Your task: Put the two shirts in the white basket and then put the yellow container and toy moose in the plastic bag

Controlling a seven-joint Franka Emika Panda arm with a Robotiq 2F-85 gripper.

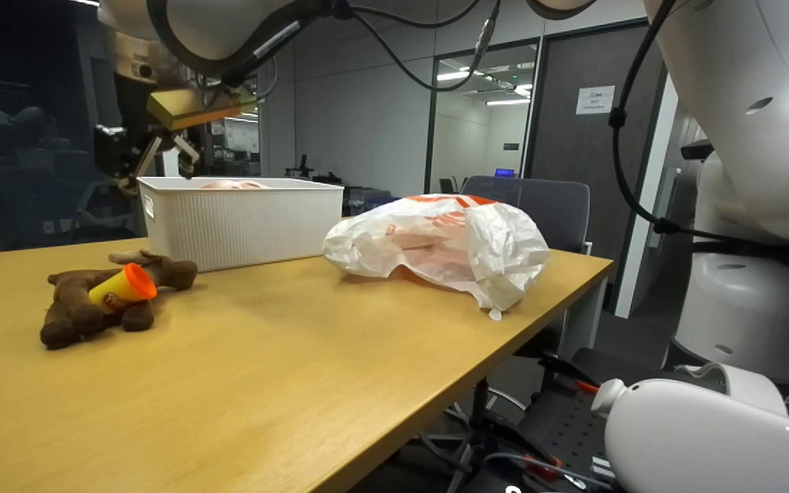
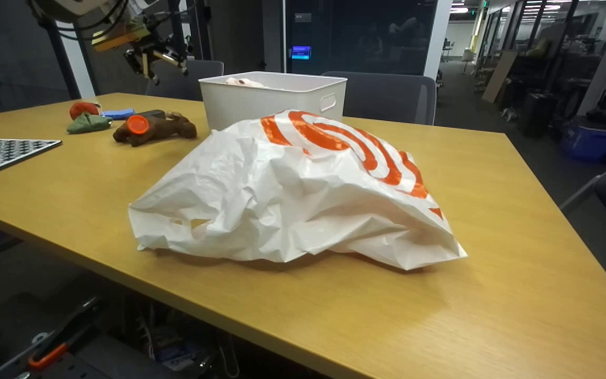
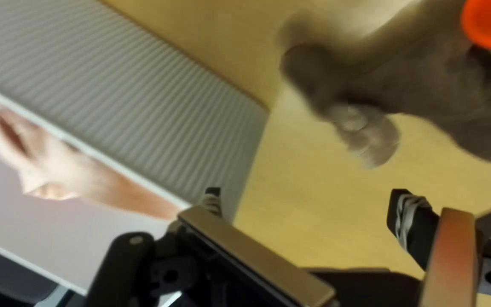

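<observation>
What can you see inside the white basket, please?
Crumpled pinkish fabric shows inside the white basket, along one long wall in the wrist view. Whatever lies beneath the fabric is covered and cannot be seen.

On 1 yellowish table (image 2: 497, 295): white basket (image 1: 244, 226), plastic bag (image 2: 298, 195), toy moose (image 2: 166, 129), patterned board (image 2: 6, 153), green object (image 2: 89, 123).
</observation>
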